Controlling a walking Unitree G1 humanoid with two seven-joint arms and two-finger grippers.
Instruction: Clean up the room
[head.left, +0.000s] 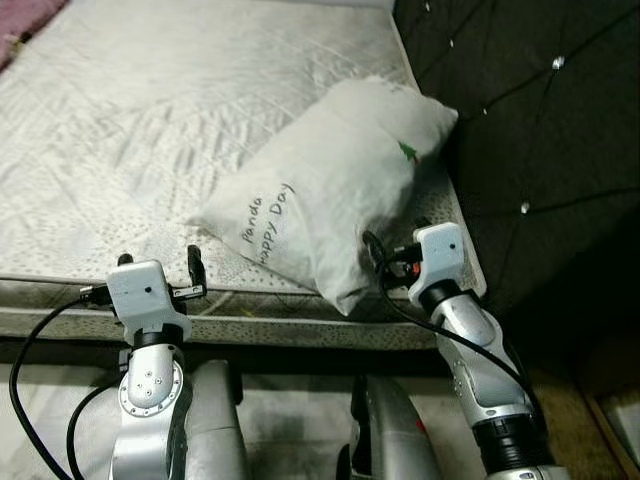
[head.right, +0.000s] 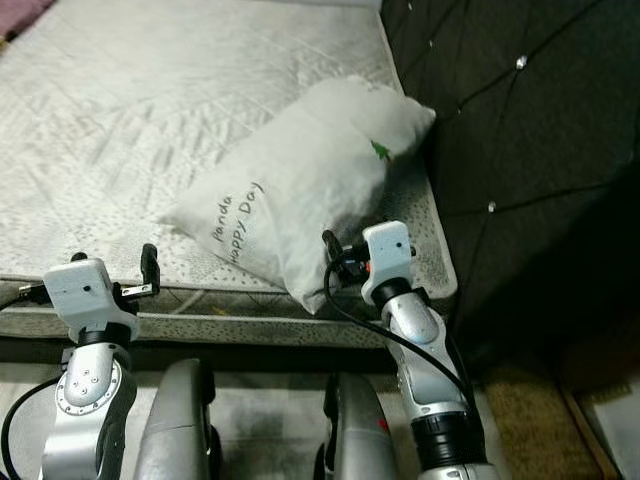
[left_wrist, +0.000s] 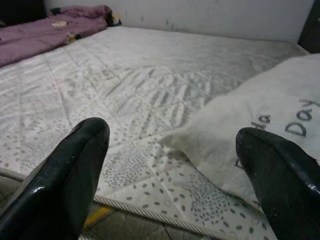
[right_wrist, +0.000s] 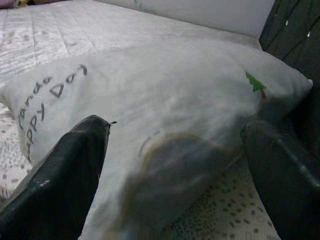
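Pillow (head.left: 325, 195): white, printed "Panda Happy Day", lying slantwise on the bed (head.left: 150, 120) near its front edge, one corner against the dark headboard (head.left: 540, 130).
Left hand (left_wrist: 170, 175): fingers apart, at the bed edge beside the pillow's corner.
Right hand (right_wrist: 175, 170): fingers apart, close against the pillow's side.

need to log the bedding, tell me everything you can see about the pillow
The pillow is white, soft-looking fabric, plump and creased. It has dark handwriting-style words "Panda Happy Day" near one end and a small green tree mark near the other. It lies flat and askew on the bare mattress, one corner toward the dark tufted headboard. The open right pincer faces its side; contact is unclear. The open left pincer sits near its lettered corner.
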